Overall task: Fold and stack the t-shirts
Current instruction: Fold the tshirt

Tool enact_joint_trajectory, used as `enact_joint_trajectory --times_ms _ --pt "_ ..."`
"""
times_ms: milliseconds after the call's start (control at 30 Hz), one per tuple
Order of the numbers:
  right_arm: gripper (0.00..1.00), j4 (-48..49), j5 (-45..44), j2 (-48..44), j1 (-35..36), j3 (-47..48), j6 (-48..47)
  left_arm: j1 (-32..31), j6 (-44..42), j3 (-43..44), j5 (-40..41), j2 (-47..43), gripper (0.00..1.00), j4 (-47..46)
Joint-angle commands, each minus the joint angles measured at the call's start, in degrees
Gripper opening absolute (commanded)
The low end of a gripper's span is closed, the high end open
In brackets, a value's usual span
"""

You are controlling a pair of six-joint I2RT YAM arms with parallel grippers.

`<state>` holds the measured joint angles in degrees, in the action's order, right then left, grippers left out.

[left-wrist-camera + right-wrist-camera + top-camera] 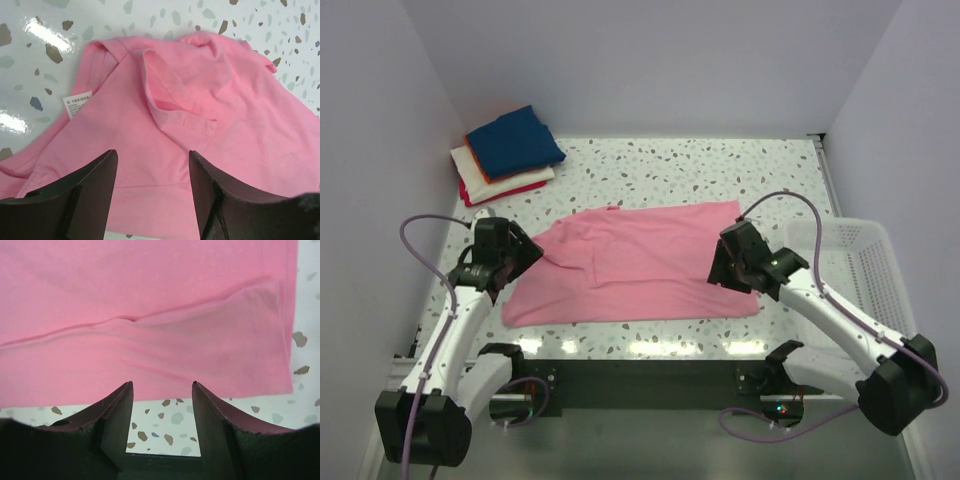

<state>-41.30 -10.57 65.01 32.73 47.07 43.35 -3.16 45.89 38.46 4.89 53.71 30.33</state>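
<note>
Between the spread fingers of the left gripper (152, 156) lies the pink t-shirt (210, 125), with nothing clamped. Just ahead of the tips a loose fold of its fabric rises. Ahead and to the left a white size label (77, 104) shows at the shirt's edge, with the speckled bench (175, 15) beyond. The right gripper (162, 386) also stands apart over the fabric, the shirt's straight edge just behind the tips. Well beyond the left gripper, at the bench's back corner, sits the stack of folded t-shirts (510, 150), navy on top. Just outside the right gripper is a white mesh basket (865, 255).
</note>
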Motion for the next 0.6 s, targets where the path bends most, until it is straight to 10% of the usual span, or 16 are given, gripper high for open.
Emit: enact_joint_trajectory --times_ms 0,567 --pt "0.54 -4.1 -2.0 -6.0 0.1 -4.1 6.2 -0.2 1.4 -2.2 -0.2 -3.5 0.64 9.3" --pt "0.65 -4.7 0.7 -7.1 -4.2 -13.6 12.5 -1.7 2.7 -6.6 -2.1 -2.8 0.64 17.7"
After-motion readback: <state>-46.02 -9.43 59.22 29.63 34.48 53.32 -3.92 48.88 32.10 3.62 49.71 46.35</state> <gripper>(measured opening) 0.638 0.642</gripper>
